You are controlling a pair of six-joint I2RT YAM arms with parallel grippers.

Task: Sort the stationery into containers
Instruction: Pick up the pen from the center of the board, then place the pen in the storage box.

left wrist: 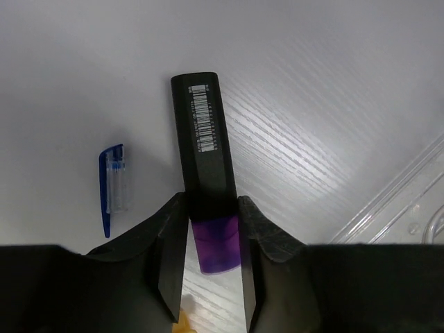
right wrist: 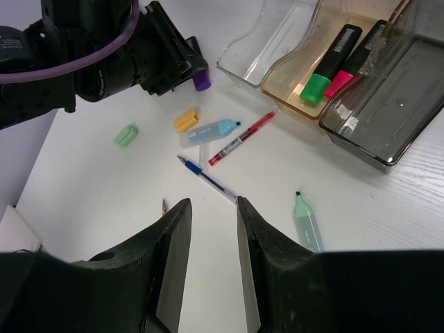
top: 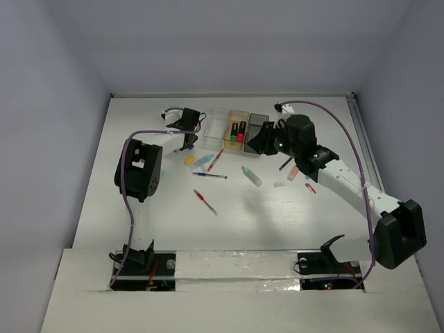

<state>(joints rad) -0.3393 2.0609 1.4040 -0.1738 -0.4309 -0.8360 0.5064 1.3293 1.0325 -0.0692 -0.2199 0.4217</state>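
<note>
One purple marker (left wrist: 207, 173), black-bodied with a purple cap, is the piece being dealt with. It lies to the left of the tan-orange container (right wrist: 298, 62), past the clear container (right wrist: 263, 41) that stands next to it. Whether it rests on the table (left wrist: 312, 104) or is just off it I cannot tell. The left hand (left wrist: 211, 215) has its fingers pressed to both sides of the marker where cap meets body, so most of the barrel sticks out ahead.

It looks like light, stiff, smooth plastic, likely slippery. A hold nearer mid-barrel, across the flat sides, would resist swinging better than this end grip. A green marker (right wrist: 326, 66) and a pink marker (right wrist: 354, 59) already lie in the tan-orange container, so this one probably belongs there. Just to the near right of that container, the right hand (right wrist: 212, 205) hangs partly open and empty.
</note>
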